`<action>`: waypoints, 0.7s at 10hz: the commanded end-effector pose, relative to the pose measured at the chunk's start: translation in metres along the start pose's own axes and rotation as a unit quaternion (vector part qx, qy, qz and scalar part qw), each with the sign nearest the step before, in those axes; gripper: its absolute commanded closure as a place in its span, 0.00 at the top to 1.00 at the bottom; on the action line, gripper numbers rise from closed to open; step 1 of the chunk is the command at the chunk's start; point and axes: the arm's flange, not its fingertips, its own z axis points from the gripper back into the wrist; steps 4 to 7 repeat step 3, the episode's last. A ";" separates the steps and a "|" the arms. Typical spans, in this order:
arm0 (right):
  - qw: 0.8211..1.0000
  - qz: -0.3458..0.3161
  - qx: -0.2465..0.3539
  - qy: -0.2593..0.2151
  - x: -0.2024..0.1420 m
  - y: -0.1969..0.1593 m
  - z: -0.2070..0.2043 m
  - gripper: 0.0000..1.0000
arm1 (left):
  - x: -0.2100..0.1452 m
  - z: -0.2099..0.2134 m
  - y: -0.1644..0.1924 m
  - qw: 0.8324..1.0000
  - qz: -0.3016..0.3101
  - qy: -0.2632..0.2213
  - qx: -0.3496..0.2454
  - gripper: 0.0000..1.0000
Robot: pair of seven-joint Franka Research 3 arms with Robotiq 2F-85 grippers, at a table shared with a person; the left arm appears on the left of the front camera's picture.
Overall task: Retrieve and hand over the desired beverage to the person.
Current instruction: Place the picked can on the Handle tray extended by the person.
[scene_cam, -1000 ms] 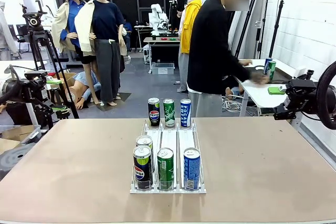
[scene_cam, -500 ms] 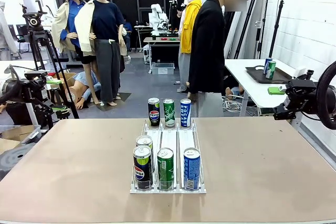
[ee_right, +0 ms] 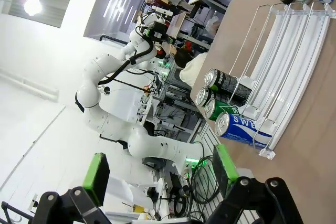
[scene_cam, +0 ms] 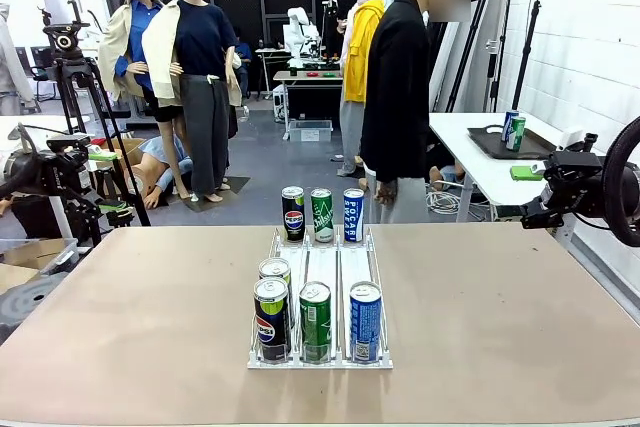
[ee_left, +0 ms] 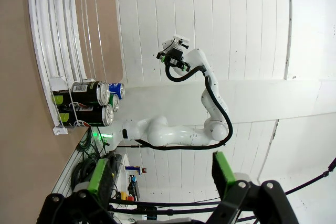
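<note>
A white three-lane rack [scene_cam: 322, 263] sits mid-table. At its near end stand two Pepsi cans [scene_cam: 271, 319], a green can [scene_cam: 315, 321] and a blue can [scene_cam: 365, 321]. Three more cans, Pepsi [scene_cam: 293, 213], green [scene_cam: 321, 215] and blue [scene_cam: 353, 214], stand at the far end. The person [scene_cam: 397, 87] in a black jacket stands side-on beyond the far edge, one hand [scene_cam: 385, 190] hanging down. My left gripper [ee_left: 160, 182] is open and holds nothing, with the rack [ee_left: 58, 51] far off. My right gripper [ee_right: 160, 182] is also open and bare, looking at the rack [ee_right: 283, 51] and lying-looking cans [ee_right: 227, 86].
A white side table [scene_cam: 490, 162] at the right carries a dark tray with two cans [scene_cam: 513, 130]. Black gear [scene_cam: 575, 187] juts in at the table's right edge. Tripods and boxes crowd the left. Bare tabletop [scene_cam: 130, 317] lies on both sides of the rack.
The person has pulled the arm back from the side table and turned to stand side-on behind the rack. Cans, rack and both grippers are unmoved.
</note>
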 end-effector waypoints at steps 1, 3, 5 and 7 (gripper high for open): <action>1.000 -0.001 -0.004 0.001 0.000 -0.002 0.000 1.00 | 0.000 0.000 -0.001 1.000 -0.001 -0.002 0.006 1.00; 1.000 -0.001 -0.004 0.001 0.000 -0.002 0.000 1.00 | 0.000 0.000 -0.001 1.000 -0.001 -0.002 0.006 1.00; 1.000 -0.001 -0.004 0.001 0.000 -0.002 0.000 1.00 | 0.000 0.000 -0.001 1.000 -0.001 -0.002 0.006 1.00; 1.000 -0.001 -0.004 0.001 0.000 -0.002 0.000 1.00 | 0.000 0.000 -0.001 1.000 -0.001 -0.002 0.006 1.00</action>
